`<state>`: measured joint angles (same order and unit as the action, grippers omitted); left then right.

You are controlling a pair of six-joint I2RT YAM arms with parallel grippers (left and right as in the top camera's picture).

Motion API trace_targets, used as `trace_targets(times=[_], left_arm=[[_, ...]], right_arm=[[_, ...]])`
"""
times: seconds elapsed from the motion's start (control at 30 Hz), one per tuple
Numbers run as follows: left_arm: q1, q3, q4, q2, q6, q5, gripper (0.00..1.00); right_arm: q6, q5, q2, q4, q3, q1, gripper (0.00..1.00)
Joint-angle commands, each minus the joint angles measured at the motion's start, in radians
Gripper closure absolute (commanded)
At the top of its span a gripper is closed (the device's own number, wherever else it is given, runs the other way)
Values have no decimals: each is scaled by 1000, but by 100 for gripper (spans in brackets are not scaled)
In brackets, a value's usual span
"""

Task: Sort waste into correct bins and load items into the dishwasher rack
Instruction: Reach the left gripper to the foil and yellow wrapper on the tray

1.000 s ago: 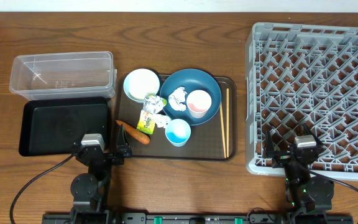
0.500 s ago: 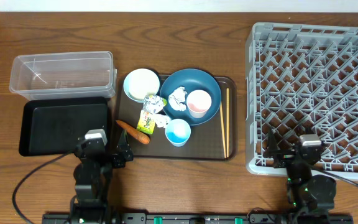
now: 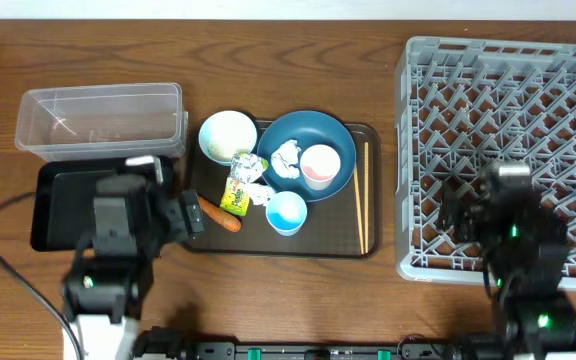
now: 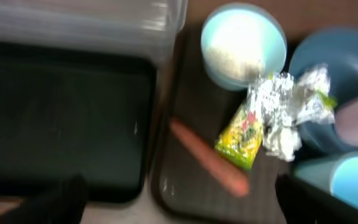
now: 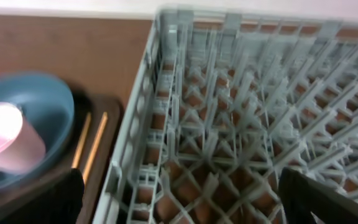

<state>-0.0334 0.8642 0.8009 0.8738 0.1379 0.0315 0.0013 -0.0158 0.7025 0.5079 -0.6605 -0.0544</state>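
Left pincer (image 4: pixel 185 199): spread, empty; I judge it aimed at carrot piece (image 4: pixel 209 157) on serving tray (image 4: pixel 188 93), black tray (image 4: pixel 61 112) adjacent for drop. Right pincer (image 5: pixel 179 199): spread, empty, moving above dishwasher rack (image 5: pixel 229 124) corner.

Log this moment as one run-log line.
left gripper: open, empty, over carrot piece | right gripper: open, empty, over dishwasher rack edge | clear tub, black tray: empty | dishwasher rack: nothing loaded

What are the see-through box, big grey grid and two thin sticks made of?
Clear rectangular tub: glossy plastic, table showing through. Big grey lattice rack: apparently matte moulded plastic, evenly coloured. Thin tan chopsticks: probably wood or bamboo; grain too small to see.
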Motion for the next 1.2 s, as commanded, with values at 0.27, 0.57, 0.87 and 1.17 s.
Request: trace_targets(times=[0.27,0.57,0.87,1.17], left_arm=[[4,299,341,131,10,40,2],[4,298,120,153,127,102,2],[-77,298,-116,391,174,223,2],[-238,298,-140,625,166,76,3]], right_arm=[[-77,159,322,297,-366,3,1],[-77,137,326,284,-366,3,1],[-77,117,326,290,-366,3,1],[-77,117,326,291,-366,3,1]])
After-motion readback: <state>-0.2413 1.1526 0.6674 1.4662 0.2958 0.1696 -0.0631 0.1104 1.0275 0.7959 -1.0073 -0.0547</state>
